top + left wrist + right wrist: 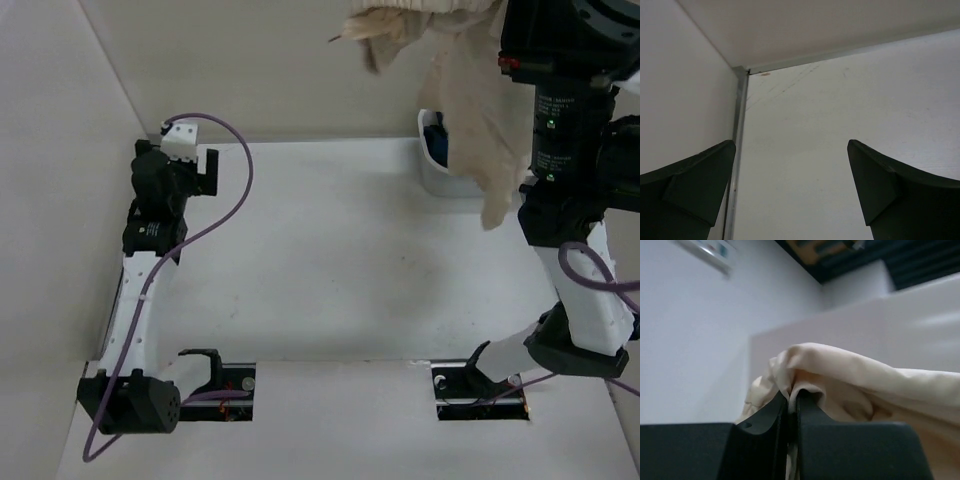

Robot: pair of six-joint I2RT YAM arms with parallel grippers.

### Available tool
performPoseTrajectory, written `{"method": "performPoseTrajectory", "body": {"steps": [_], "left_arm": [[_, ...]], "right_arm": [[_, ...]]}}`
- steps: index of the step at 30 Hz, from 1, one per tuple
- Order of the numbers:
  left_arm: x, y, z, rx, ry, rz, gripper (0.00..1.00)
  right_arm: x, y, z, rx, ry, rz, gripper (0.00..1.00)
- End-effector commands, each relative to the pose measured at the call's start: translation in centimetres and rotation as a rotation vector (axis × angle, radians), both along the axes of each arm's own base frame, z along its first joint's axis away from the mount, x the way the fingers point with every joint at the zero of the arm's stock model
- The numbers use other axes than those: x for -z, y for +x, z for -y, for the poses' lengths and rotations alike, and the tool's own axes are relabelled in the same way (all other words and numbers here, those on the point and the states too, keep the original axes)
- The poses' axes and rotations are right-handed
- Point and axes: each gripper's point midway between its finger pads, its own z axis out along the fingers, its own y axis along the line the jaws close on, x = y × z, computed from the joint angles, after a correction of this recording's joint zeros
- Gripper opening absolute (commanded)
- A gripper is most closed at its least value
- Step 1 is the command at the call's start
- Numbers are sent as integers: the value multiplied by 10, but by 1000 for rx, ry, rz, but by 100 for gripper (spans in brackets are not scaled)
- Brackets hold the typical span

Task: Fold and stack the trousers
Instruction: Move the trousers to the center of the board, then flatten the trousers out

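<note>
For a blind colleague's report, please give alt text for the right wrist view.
The right gripper is shut on a fold of the beige trousers, which bunch up above and to the right of it. A plain white wall stands behind.

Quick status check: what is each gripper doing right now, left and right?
Left gripper: open, holding nothing.
Right gripper: shut on the light beige soft cloth trousers.
</note>
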Motion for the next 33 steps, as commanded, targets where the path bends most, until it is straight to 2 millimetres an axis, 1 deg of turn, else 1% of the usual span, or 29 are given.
{"method": "performPoseTrajectory", "body": {"steps": [1, 3, 6, 8, 9, 10, 11, 12, 13, 14, 15, 16, 17, 18, 19, 20, 21, 23, 25, 26, 27, 29, 31, 32, 33], "left_arm": [[-28, -13, -36, -115, -33, 118, 100], [-39, -21, -56, -176, -46, 161, 100], [-56, -29, -81, -244, -45, 216, 100], [-65, -33, -94, -279, -40, 249, 100], [-69, -35, -98, -288, -30, 261, 100], [-72, -35, -99, -290, -22, 267, 100], [-74, -36, -98, -283, -8, 268, 100], [-75, -36, -97, -273, 6, 266, 100], [-75, -37, -96, -262, 25, 259, 100], [-73, -36, -93, -243, 39, 246, 100], [-70, -36, -89, -221, 52, 231, 100], [-64, -35, -87, -205, 59, 207, 100], [-56, -34, -85, -188, 62, 173, 100], [-49, -33, -84, -174, 65, 139, 100], [-40, -32, -82, -161, 69, 102, 100], [-32, -32, -82, -152, 75, 70, 100], [-26, -31, -82, -146, 83, 45, 100], [-19, -31, -82, -133, 111, 13, 100], [-16, -29, -72, -86, 152, -13, 100], [-12, -30, -61, -37, 176, -38, 100], [-5, -32, -44, 33, 204, -79, 100], [24, -45, -5, 192, 248, -195, 100], [69, -68, 35, 356, 304, -352, 100], [87, -79, 44, 405, 335, -410, 100], [115, -97, 53, 461, 383, -493, 100]], "right_arm": [[-1, -30, -54, -151, -53, 140, 3], [10, -26, -90, -257, -61, 104, 3], [29, -12, -144, -430, -60, 8, 3], [45, 7, -170, -485, -33, -82, 3], [57, 24, -180, -483, -6, -151, 3], [68, 40, -185, -468, 20, -213, 4], [86, 62, -192, -429, 48, -303, 4], [110, 85, -197, -375, 77, -405, 4], [138, 106, -199, -309, 101, -507, 4], [169, 127, -195, -223, 124, -607, 7], [202, 146, -183, -123, 155, -704, 8], [238, 160, -165, -19, 187, -796, 14], [271, 167, -146, 68, 210, -866, 24], [302, 170, -126, 132, 233, -922, 34], [328, 169, -110, 175, 227, -963, 34], [354, 169, -95, 207, 210, -995, 37], [376, 167, -79, 241, 202, -1025, 41], [421, 164, -48, 313, 172, -1096, 53], [455, 164, -28, 341, 142, -1159, 63], [473, 164, -24, 323, 113, -1201, 65], [489, 165, -23, 289, 87, -1240, 68], [522, 168, -28, 198, 39, -1325, 76], [553, 174, -39, 94, -2, -1408, 81], [569, 176, -46, 44, -34, -1449, 81], [583, 178, -55, 1, -70, -1484, 81]]}}
